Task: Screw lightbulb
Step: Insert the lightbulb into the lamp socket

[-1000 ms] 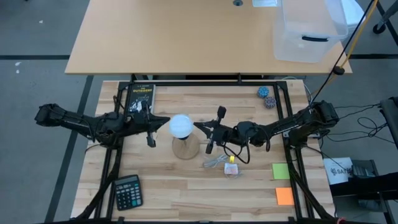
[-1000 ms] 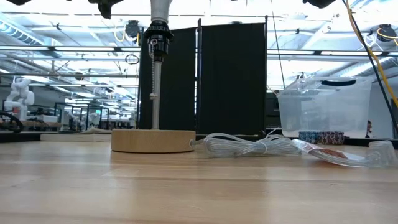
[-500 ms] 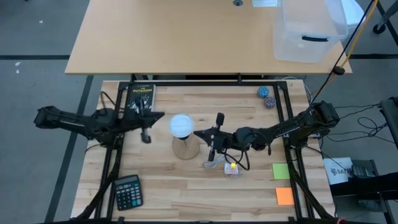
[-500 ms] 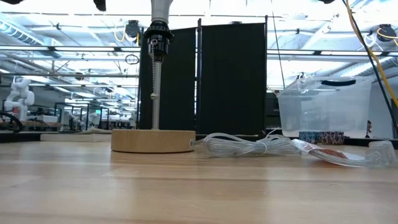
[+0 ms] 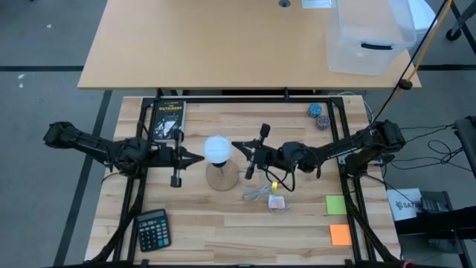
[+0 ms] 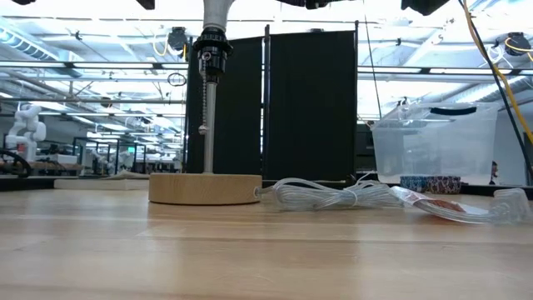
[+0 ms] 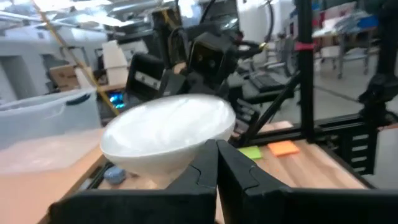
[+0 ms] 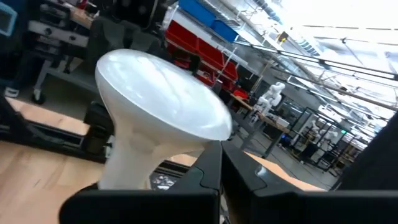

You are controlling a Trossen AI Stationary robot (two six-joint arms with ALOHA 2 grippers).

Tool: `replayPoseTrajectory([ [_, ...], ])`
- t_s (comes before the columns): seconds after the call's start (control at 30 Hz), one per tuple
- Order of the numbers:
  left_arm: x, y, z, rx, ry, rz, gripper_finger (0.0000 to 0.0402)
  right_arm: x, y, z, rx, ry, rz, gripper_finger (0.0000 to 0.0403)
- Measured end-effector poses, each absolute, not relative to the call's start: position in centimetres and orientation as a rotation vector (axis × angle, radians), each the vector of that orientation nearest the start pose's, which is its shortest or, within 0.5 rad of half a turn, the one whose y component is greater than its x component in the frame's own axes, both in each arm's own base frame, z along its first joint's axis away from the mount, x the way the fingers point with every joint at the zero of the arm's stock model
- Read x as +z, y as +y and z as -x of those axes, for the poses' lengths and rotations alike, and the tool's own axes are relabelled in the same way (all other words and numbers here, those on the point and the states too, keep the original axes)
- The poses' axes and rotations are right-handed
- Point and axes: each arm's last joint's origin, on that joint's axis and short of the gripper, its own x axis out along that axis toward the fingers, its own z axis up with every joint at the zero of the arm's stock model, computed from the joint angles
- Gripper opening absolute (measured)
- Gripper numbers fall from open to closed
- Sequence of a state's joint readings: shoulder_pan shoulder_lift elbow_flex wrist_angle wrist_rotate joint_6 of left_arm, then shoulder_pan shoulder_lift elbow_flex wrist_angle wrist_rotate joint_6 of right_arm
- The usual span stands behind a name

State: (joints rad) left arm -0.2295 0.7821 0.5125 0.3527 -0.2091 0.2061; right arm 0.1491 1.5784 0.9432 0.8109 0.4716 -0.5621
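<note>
Two grippers positioned level with the lightbulb, one on each side. Left gripper fingers pressed together, empty, tips just beside the bulb's left flank; contact not confirmable from above. Right gripper fingers likewise closed together, empty, tips just beside the bulb's right flank. Lightbulb seated upright in the black socket atop the metal stem of the wooden lamp base, near table centre. In the left wrist view, closed fingers overlapping the lower edge of the dome; in the right wrist view, closed fingers beside the bulb's neck. Bulb cut off by the top edge in the low view; only its neck visible. Coiled clear cord lying beside the base. Screw thread hidden inside the socket.
</note>
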Motion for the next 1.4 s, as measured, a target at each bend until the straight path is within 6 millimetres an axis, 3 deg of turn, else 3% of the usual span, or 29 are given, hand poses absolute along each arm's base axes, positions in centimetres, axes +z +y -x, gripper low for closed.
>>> replayPoseTrajectory([
  [0.53,28.9,-3.3,-17.8,0.060,-0.069,-0.176,0.0000,28.7,4.1,-34.5,-0.317,-0.084,0.535,0.0000],
  [1.4,27.8,-2.1,-17.7,0.187,0.061,-0.130,0.0000,27.8,7.1,-34.2,-0.195,-0.028,0.560,0.0000],
])
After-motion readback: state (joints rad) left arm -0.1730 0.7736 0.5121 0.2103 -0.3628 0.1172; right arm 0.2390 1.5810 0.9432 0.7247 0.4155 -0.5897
